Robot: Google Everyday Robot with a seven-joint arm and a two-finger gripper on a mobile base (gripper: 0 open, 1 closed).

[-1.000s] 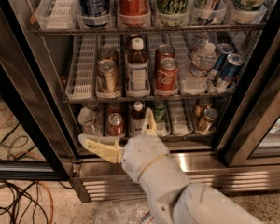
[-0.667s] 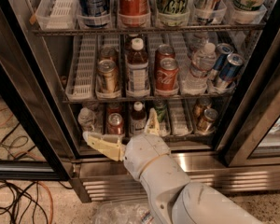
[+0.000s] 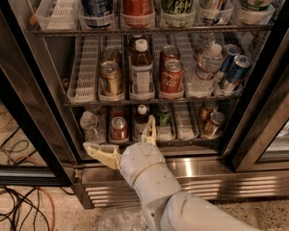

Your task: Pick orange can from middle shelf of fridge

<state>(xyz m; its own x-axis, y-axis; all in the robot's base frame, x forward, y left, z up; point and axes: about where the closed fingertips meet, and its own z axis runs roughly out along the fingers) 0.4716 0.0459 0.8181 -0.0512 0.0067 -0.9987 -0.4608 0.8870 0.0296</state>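
The fridge (image 3: 197,174) stands open in the camera view. Its middle shelf (image 3: 86,66) has white slotted lane trays. The orange can (image 3: 111,78) stands upright near the front of the second lane from the left, with another can behind it. To its right are a labelled bottle (image 3: 141,71), red Coca-Cola cans (image 3: 171,76), a water bottle (image 3: 207,66) and blue-and-silver cans (image 3: 233,71). My gripper (image 3: 119,135) is open and empty, its beige fingers (image 3: 102,154) spread in front of the bottom shelf. It is below the orange can and apart from it.
The top rack (image 3: 149,30) holds tall cans in clear cups. The bottom shelf has a red can (image 3: 118,129), a small bottle (image 3: 141,117), a green can (image 3: 164,114) and brownish cans (image 3: 213,123). Black door frames (image 3: 260,124) flank the opening. Cables (image 3: 19,206) lie on the floor at left.
Almost nothing differs. The gripper stays open in front of the bottom shelf, with only a slight shift. The cans have not moved.
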